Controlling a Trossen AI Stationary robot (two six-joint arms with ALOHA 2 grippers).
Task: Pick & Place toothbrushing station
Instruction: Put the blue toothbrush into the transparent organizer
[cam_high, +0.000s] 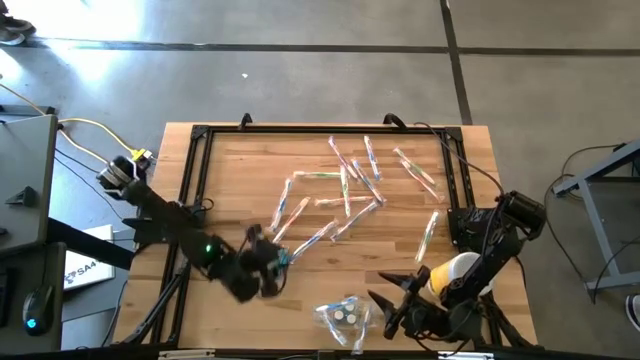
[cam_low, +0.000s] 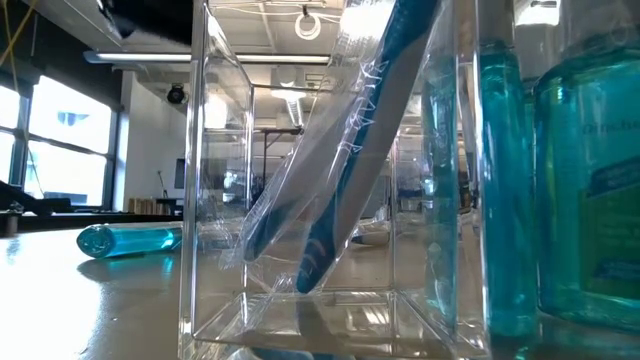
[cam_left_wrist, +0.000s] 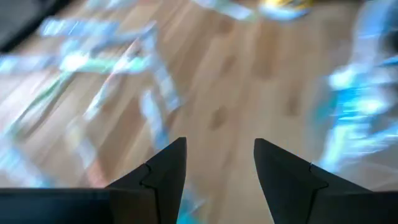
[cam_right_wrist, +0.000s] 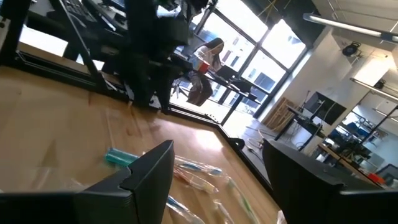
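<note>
Several clear-wrapped toothbrushes (cam_high: 345, 185) lie flat and scattered over the middle and far part of the wooden table (cam_high: 230, 170). A clear acrylic holder (cam_high: 340, 316) stands at the near edge. In the low view the holder (cam_low: 215, 200) has wrapped blue toothbrushes (cam_low: 350, 150) leaning inside it. My left gripper (cam_high: 278, 262) is open and empty, well above the table beside the near end of one wrapped toothbrush (cam_high: 312, 240). Its wrist view (cam_left_wrist: 219, 168) is blurred. My right gripper (cam_high: 385, 308) is open and empty just right of the holder. Its wrist view (cam_right_wrist: 217, 174) looks over toothbrushes (cam_right_wrist: 193, 169).
Blue mouthwash bottles (cam_low: 585, 170) stand right beside the holder in the low view. A small blue tube (cam_low: 125, 240) lies on the table farther off. A black frame (cam_high: 195, 160) rims the table. A person (cam_right_wrist: 205, 68) shows in the room beyond.
</note>
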